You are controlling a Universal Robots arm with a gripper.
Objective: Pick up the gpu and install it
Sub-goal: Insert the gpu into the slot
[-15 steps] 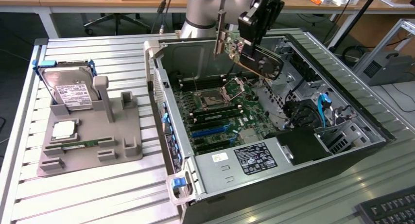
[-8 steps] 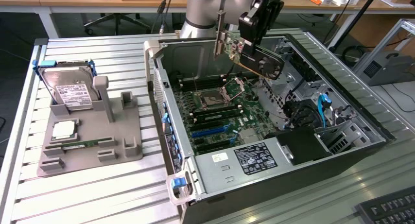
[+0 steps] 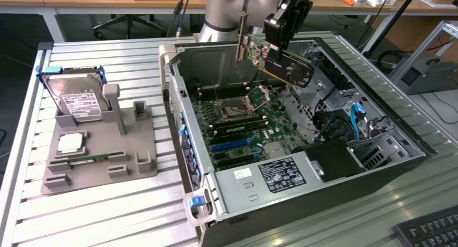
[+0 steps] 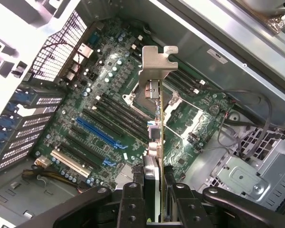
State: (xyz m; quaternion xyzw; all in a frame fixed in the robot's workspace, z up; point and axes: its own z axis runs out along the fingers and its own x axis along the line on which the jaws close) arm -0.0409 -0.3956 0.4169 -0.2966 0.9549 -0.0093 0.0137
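The gpu [image 3: 282, 62] hangs tilted in the air above the open computer case [image 3: 400, 166], with its silver bracket [image 3: 241, 47] toward the exterior view's left. My gripper [image 3: 280, 37] is shut on the card's upper edge. In the wrist view the gpu [image 4: 155, 123] runs edge-on from between my fingers [image 4: 133, 199] out to its bracket tab [image 4: 157, 59]. It hovers over the motherboard [image 4: 109, 109], above the CPU socket area and beside the blue expansion slot [image 4: 99, 130].
A grey fixture [image 3: 100, 150] on the slatted table at the exterior view's left holds a hard drive [image 3: 75, 99], a CPU [image 3: 69, 143] and a memory stick [image 3: 86, 161]. Cables [image 3: 355, 118] and the power supply [image 3: 279, 174] sit inside the case. A keyboard [image 3: 429, 231] lies at the lower right.
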